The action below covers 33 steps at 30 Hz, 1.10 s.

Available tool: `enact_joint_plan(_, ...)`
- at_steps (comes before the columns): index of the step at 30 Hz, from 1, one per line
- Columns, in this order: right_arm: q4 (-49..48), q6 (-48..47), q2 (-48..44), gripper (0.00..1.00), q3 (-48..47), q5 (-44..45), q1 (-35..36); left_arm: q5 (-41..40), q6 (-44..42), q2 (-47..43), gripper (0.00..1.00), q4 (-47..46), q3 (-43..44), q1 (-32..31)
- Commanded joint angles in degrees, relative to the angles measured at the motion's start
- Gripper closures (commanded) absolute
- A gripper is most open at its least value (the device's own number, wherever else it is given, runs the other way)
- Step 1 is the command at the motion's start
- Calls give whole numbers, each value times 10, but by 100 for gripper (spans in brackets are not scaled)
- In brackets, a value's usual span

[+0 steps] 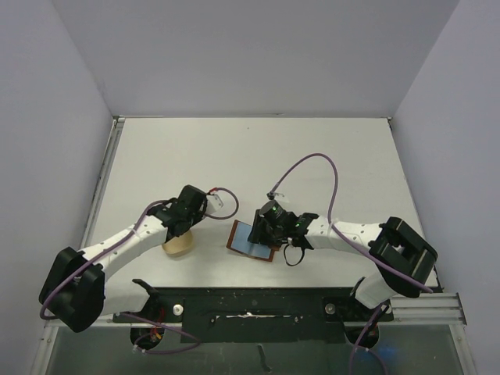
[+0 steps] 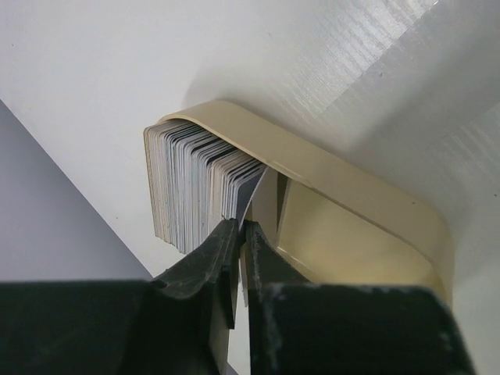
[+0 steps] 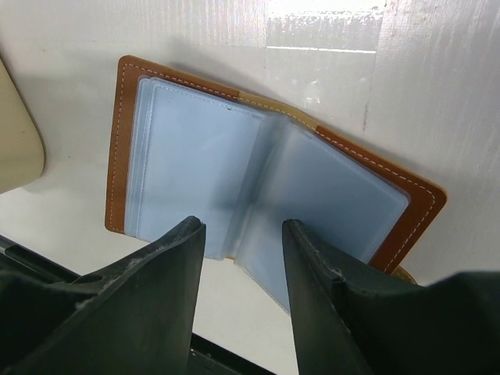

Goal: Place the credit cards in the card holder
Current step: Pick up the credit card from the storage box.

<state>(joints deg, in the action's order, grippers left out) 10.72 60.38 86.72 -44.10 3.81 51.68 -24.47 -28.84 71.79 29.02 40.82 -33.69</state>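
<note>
Several pale grey credit cards (image 2: 187, 183) stand on edge, packed in a tan rounded dish (image 2: 355, 195) (image 1: 178, 245). My left gripper (image 2: 242, 226) (image 1: 187, 223) reaches down into that dish, its jaws pinched on the last card (image 2: 255, 191) at the right end of the stack. That card bows slightly away from the others. The card holder (image 3: 195, 156) (image 1: 247, 237) lies open on the table, brown leather outside and pale blue sleeves inside. My right gripper (image 3: 244, 226) (image 1: 266, 225) hovers open at its near edge, one finger on either side of the centre fold.
The tan dish (image 3: 16, 133) sits just left of the card holder. The black base rail (image 1: 250, 301) runs along the near table edge. Grey walls enclose the white table (image 1: 250, 156) on the left, right and back.
</note>
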Motion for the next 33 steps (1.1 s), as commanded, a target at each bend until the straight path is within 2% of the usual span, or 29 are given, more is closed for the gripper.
enact_joint_plan(1, -17, -4, -31, 55, 2, 3, -4, 5, 10, -18, 99, 10, 47, -5)
enact_joint_plan(8, -14, -4, -40, 55, 7, 7, -4, 50, 51, -28, 100, 66, 82, -11)
enact_joint_plan(15, -5, -11, -46, 55, 7, 9, -7, 59, 102, -45, 100, 88, 121, -14)
enact_joint_plan(26, 11, -20, -61, 64, 18, 26, -15, 92, 316, -28, 100, 123, 240, -14)
enact_joint_plan(30, 16, -26, -60, 68, 19, 27, -15, 178, 365, -1, 100, 137, 272, -13)
enact_joint_plan(33, 19, -26, -59, 71, 21, 31, -16, 261, 406, 3, 100, 111, 263, -12)
